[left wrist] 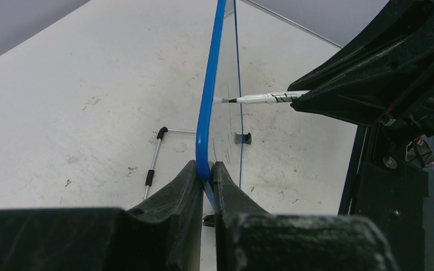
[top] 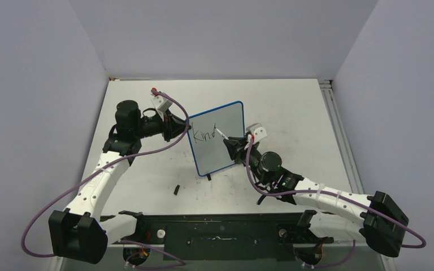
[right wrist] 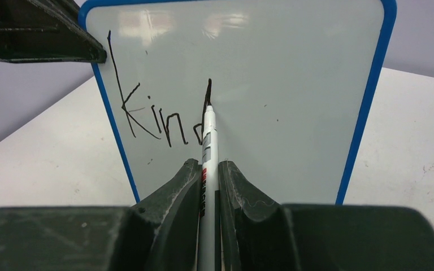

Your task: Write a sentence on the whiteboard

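Observation:
The whiteboard (top: 226, 130), white with a thin blue frame, stands upright mid-table. My left gripper (top: 185, 129) is shut on its left edge; the blue frame (left wrist: 206, 113) sits pinched between the jaws. Black lettering (right wrist: 158, 116) on the board reads "Kind", with the d's upstroke under the pen tip. My right gripper (top: 233, 145) is shut on a white marker (right wrist: 208, 152), whose black tip touches the board face. The marker also shows in the left wrist view (left wrist: 265, 97), tip against the board.
A small black cap (top: 177, 189) lies on the table in front of the board. The board's thin metal stand with black fittings is behind the board. Grey walls enclose the white table (top: 294, 107).

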